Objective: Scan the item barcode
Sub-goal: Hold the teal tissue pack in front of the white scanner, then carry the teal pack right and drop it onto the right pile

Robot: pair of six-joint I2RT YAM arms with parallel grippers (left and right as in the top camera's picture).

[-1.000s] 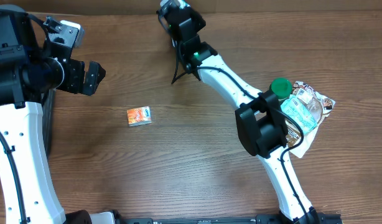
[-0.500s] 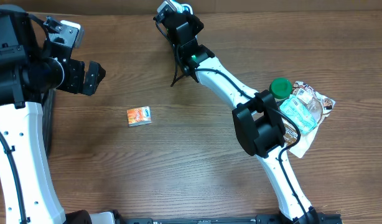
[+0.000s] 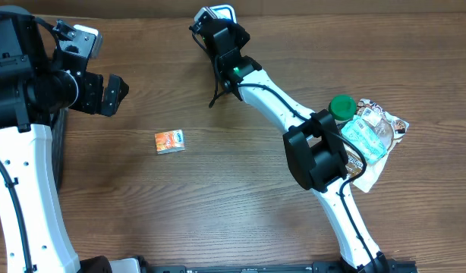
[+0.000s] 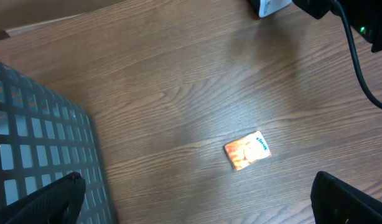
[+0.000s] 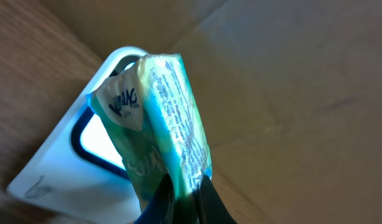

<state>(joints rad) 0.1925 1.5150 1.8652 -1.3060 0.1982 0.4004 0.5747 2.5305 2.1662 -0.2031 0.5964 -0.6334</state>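
We hold the soft teal-and-white tissue pack [image 5: 160, 124] up at the far edge of the brown wooden table [image 3: 218, 220], just in front of the white wedge-shaped scanner [image 5: 51, 171] with its blue-lit window. The right gripper [image 5: 181, 198] is clenched on the pack's bottom seam. The left gripper [image 3: 115, 93] hangs released near the left edge, holding nothing.

No barcode shows in our views, so we judge that the wrist should roll slowly until the coded face lies square to the lit window, close but not touching. The wrapper is limp, and pinching it by the seam may let it fold and crease the code; a taut, flat face should read best.

The pack's end flap bears a blue script logo that looks like Kleenex, and fine print, too small to read, runs along its side. The small orange carton [image 4: 247, 151] lying left of the table's middle carries a blue word we cannot make out.
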